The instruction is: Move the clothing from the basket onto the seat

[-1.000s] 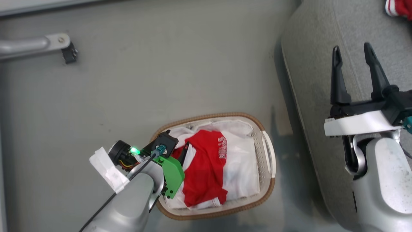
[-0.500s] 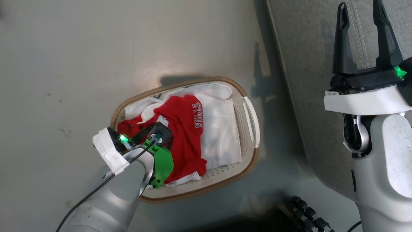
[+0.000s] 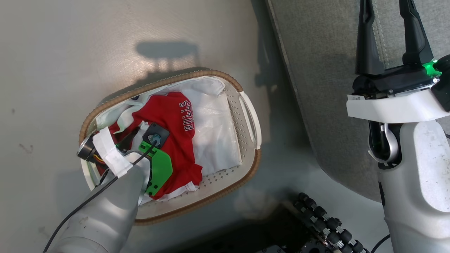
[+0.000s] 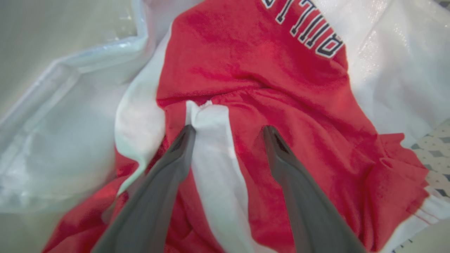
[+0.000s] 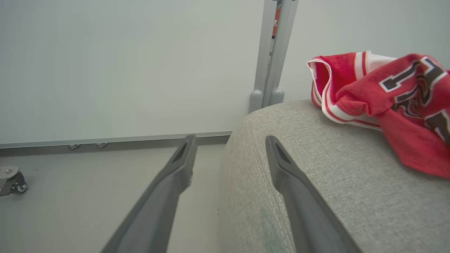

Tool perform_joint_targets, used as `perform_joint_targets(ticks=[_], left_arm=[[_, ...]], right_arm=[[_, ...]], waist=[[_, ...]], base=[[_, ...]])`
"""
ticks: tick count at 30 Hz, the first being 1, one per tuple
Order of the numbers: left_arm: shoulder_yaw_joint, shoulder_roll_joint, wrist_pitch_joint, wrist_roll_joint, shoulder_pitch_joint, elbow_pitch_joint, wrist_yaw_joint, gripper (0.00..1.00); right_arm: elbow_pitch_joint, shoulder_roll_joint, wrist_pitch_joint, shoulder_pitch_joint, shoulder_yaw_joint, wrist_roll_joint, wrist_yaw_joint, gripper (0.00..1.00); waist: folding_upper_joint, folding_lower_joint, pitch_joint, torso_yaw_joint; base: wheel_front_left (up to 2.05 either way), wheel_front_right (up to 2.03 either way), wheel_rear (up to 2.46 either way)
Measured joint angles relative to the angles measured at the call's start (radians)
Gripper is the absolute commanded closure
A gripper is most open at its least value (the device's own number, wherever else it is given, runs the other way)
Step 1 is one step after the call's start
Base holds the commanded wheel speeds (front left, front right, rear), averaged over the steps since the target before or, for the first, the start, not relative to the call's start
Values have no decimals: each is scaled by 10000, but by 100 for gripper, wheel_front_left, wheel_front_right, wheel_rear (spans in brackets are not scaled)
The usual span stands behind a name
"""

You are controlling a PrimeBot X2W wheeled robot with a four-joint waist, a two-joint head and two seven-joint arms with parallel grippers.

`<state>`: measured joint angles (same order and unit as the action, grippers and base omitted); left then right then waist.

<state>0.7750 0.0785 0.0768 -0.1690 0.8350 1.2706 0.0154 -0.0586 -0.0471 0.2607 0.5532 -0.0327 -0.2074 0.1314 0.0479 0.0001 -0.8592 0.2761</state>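
Observation:
The white basket [image 3: 250, 116] with its brown rim stands on the floor, holding red clothing [image 3: 168, 116] with black lettering on a white lining [image 3: 218, 133]. My left arm [image 3: 116, 182] reaches down into it. In the left wrist view my left gripper [image 4: 228, 130] is open, its fingertips [image 4: 186, 135] down at the red clothing [image 4: 274, 80], one on each side of a white stripe. My right gripper [image 3: 386, 14] is open above the edge of the grey seat [image 3: 323, 88]. Another red garment [image 5: 386, 91] lies on the seat [image 5: 316, 182].
Grey floor surrounds the basket, which stands just left of the seat's edge. Black rollers of my base [image 3: 323, 218] show at the bottom. The right wrist view has a pale wall, a grey post [image 5: 272, 52] and a caster [image 5: 12, 181].
The head camera has tilted, shifting the whole picture. My left gripper has moved down to the red clothing inside the basket. Both grippers stay open.

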Motion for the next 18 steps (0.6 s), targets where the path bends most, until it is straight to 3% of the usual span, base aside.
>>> perform_joint_targets(ticks=[5, 6, 7, 8, 10, 18], left_arm=[[21, 109, -428, -69, -40, 77, 203, 0], [19, 123, -468, -98, -46, 84, 203, 13], [17, 125, -489, -132, -50, 90, 201, 32], [21, 121, -487, -150, -52, 92, 192, 63], [23, 109, -447, -178, -72, 100, 121, 100], [-2, -15, 209, -560, -387, 46, -238, 100]], right_arm=[[-42, 0, 0, 0, -144, -128, 0, 0], [-46, 0, 0, 0, -171, -132, 0, 0], [-46, 0, 0, 0, -188, -136, 0, 0], [-42, 0, 0, 0, -198, -136, 0, 0], [-17, 0, 0, -1, -196, -136, 0, 0], [249, 2, 0, -102, -104, -6, 0, 0]], waist=[[0, 0, -96, 193], [0, 0, -110, 221], [0, 0, -119, 239], [0, 0, -125, 254], [0, 0, -101, 253], [0, -1, 309, 80]], base=[[0, 0, 0], [0, 0, 0], [0, 0, 0], [0, 0, 0], [0, 0, 0], [0, 0, 0]])
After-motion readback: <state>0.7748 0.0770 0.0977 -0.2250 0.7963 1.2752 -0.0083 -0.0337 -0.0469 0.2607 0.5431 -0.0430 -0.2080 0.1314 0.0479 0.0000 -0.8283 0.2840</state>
